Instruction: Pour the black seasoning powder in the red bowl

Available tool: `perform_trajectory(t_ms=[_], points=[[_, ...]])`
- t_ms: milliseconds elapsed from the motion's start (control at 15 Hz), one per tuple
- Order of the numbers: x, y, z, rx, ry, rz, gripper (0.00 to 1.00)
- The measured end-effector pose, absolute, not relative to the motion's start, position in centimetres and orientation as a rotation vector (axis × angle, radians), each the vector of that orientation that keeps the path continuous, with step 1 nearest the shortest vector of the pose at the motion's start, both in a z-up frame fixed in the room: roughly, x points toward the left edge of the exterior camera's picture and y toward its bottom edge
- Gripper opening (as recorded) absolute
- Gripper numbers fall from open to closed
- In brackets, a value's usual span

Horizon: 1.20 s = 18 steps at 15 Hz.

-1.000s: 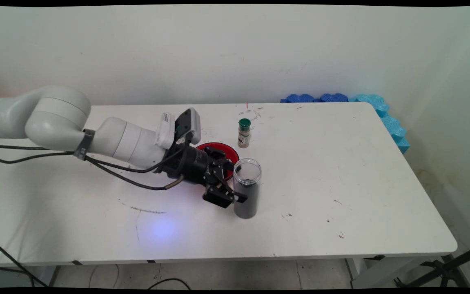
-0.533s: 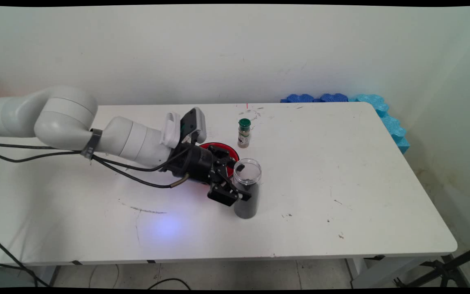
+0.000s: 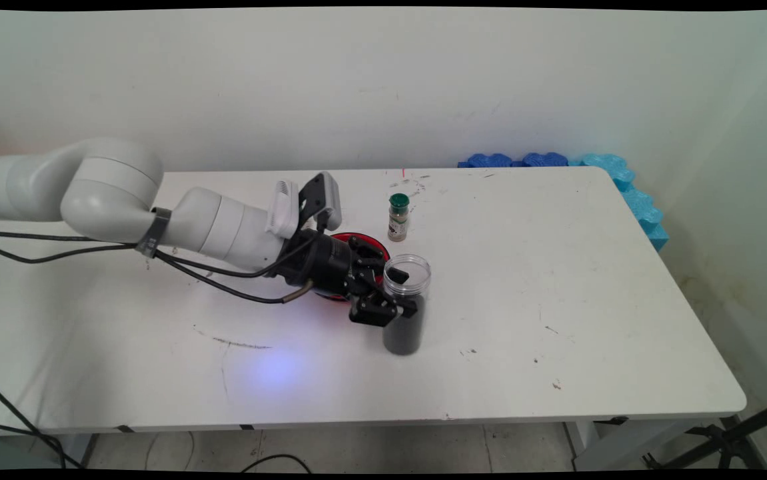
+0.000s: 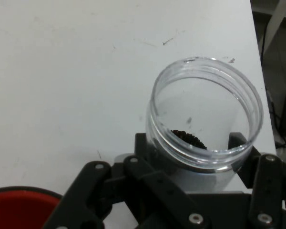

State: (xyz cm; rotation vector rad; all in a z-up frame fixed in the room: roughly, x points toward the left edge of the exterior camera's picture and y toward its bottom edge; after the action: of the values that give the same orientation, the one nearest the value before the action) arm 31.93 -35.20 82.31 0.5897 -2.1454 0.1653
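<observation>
1. The gripper (image 3: 402,293) is closing its jaws around the open jar (image 3: 404,313) at centre frame, apparently clamped.
2. Since a second ago, the jar is tilting slightly, base possibly lifting off the table (image 3: 556,280).
3. A red bowl (image 3: 356,241) and a spice bottle (image 3: 398,217) are standing just behind.

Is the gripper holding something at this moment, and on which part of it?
Yes. The gripper is closed on the clear plastic jar of dark grains, gripping its upper wall just below the open rim, one finger on each side.
</observation>
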Motion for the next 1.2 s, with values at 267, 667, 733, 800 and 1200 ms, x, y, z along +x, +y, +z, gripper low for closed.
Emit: perform_trajectory(t_ms=[267,667,733,800,1200], points=[[32.8,-34.9,83.7,0.572,-2.162,0.185,0.00],[34.7,-33.8,87.3,0.569,-2.177,0.216,0.00],[35.1,-33.6,88.2,0.571,-2.178,0.218,0.00],[35.5,-33.3,89.1,0.575,-2.180,0.218,0.00],[37.7,-32.2,93.4,0.611,-2.183,0.205,0.00]])
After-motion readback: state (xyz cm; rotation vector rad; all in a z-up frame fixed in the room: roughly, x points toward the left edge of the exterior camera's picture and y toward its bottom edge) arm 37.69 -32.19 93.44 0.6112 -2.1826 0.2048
